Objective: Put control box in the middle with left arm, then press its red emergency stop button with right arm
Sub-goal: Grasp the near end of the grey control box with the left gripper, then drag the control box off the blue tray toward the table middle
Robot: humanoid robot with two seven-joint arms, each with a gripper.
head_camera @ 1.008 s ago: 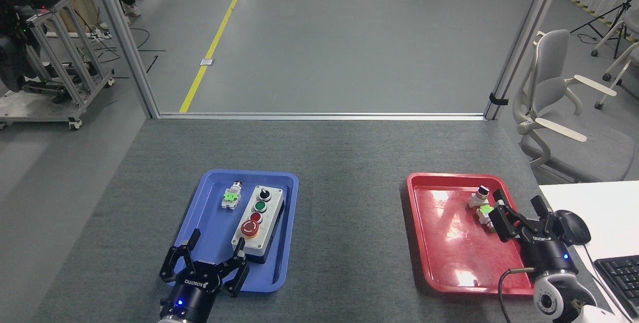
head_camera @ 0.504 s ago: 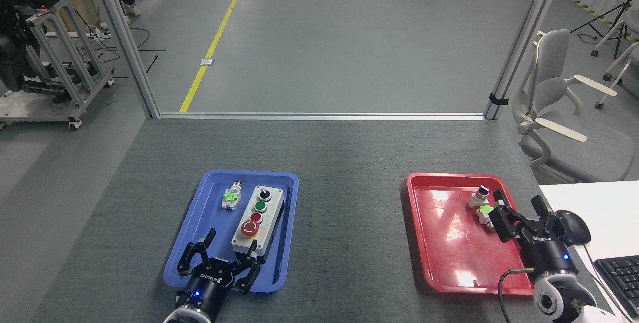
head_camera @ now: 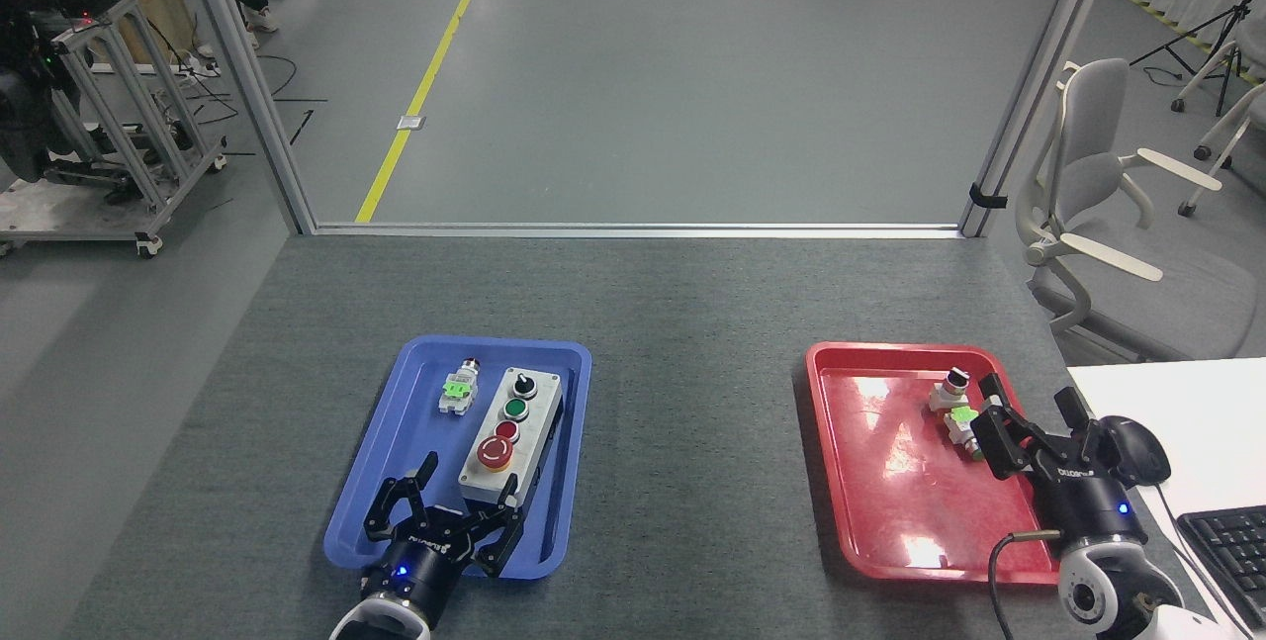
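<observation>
Since the earlier frames the left hand [head_camera: 461, 487] has slid rightward along the near edge of the blue plastic tray [head_camera: 410, 442], and its black fingers, spread wide and holding nothing, now sit just short of the near end of the control box [head_camera: 512, 437], one fingertip close beside that end. That long box, light grey lid on a black base, lies lengthwise in the tray's right half on the grey felt bench [head_camera: 682, 323], left of centre. Nearest the hand is its big red emergency stop button [head_camera: 495, 453]. Over the red plastic tray's [head_camera: 870, 462] right edge hovers the right hand [head_camera: 1026, 405], fingers apart and empty.
</observation>
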